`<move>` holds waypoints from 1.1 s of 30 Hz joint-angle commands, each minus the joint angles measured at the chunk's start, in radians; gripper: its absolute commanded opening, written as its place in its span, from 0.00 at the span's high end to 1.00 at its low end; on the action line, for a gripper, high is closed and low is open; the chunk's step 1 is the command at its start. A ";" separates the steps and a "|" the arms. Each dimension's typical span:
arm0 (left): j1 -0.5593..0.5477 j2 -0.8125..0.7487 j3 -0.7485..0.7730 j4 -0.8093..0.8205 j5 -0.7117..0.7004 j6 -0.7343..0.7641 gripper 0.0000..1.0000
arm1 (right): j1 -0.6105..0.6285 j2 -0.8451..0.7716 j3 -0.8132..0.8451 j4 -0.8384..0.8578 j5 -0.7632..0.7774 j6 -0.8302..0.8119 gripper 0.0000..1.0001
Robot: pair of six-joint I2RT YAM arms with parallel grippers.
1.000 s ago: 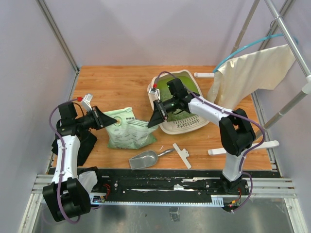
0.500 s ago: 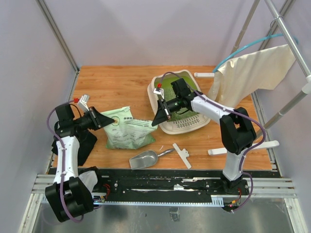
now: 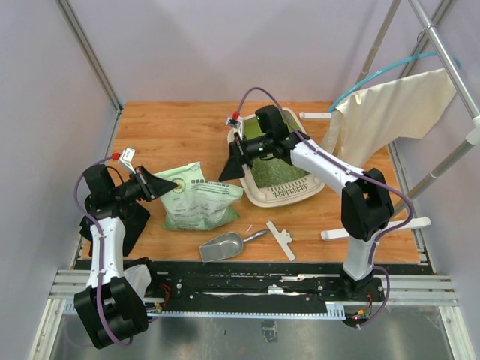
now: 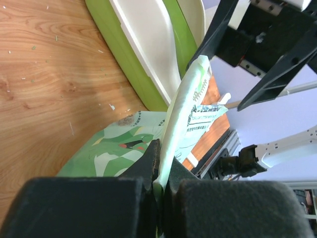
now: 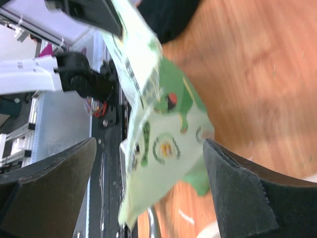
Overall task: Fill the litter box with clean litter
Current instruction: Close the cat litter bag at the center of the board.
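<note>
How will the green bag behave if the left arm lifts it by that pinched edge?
Probably floppy: the bag is thin film, creased where the left gripper pinches its edge. Its bulging body suggests loose contents that would sag and shift downward. The smooth film may slip from a pinch.

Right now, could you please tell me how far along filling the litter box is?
Partly done: some clean litter seems to cover part of the floor of the litter box. In hand: the left gripper is shut on the edge of the bag, while the right gripper is open and empty beside the box's left rim. Left: pouring more from the bag. The scoop lies untouched.
</note>
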 commanded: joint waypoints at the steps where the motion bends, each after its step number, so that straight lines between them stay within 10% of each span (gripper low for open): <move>1: 0.008 -0.009 0.020 0.081 0.048 -0.028 1.00 | 0.097 0.097 0.127 0.072 0.024 0.074 0.09; 8: 0.007 -0.002 0.037 0.067 0.042 -0.016 0.99 | 0.177 0.207 0.147 0.146 -0.027 0.236 0.11; 15: 0.007 0.006 0.047 0.054 0.024 0.007 0.99 | 0.170 0.200 0.095 0.324 -0.187 0.517 0.52; 19: 0.008 0.004 0.050 0.045 0.021 0.017 1.00 | 0.157 0.208 0.035 0.629 -0.247 0.798 0.58; 24: 0.007 -0.004 0.053 0.026 0.005 0.036 0.99 | 0.159 0.265 0.027 0.879 -0.347 1.043 0.99; 29: 0.007 0.009 0.070 -0.035 -0.051 0.092 0.99 | 0.148 0.362 0.027 1.713 -0.384 1.825 0.99; 33: 0.007 0.027 0.072 -0.036 -0.056 0.080 0.88 | 0.152 0.407 0.058 1.768 -0.424 1.902 0.99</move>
